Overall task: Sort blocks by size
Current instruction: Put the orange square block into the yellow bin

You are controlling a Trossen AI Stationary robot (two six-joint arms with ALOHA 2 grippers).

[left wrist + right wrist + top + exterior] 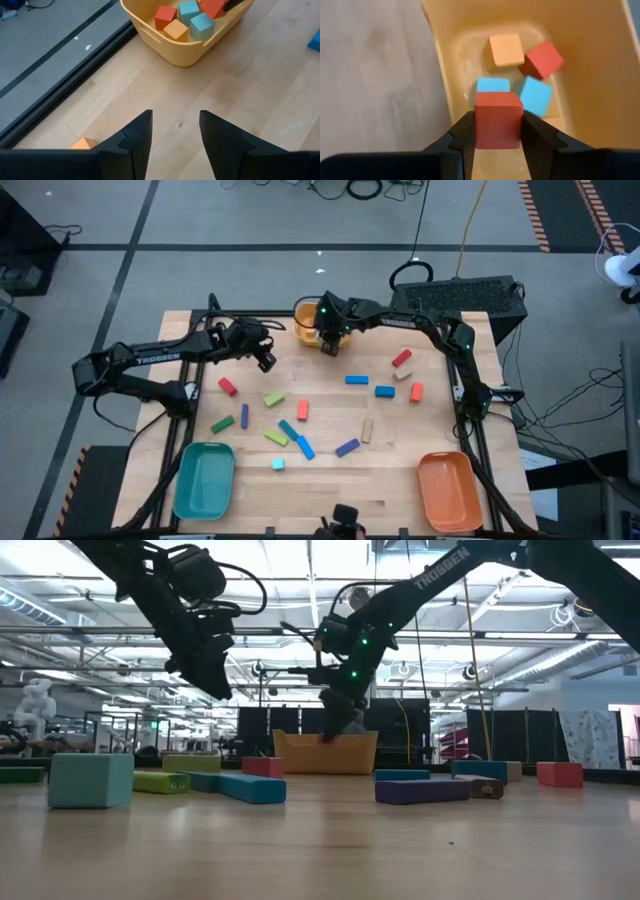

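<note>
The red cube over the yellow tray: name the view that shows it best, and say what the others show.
The right wrist view: the red cube fills the gap in the right end effector, above the yellow tray. The left wrist view shows only a red corner at the tray's far edge. In the high and low views the end effector hides it.

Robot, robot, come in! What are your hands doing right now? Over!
Right gripper over yellow tray, letting go of red cube. Left gripper open, empty, above table nearby. Nothing in the way.
</note>
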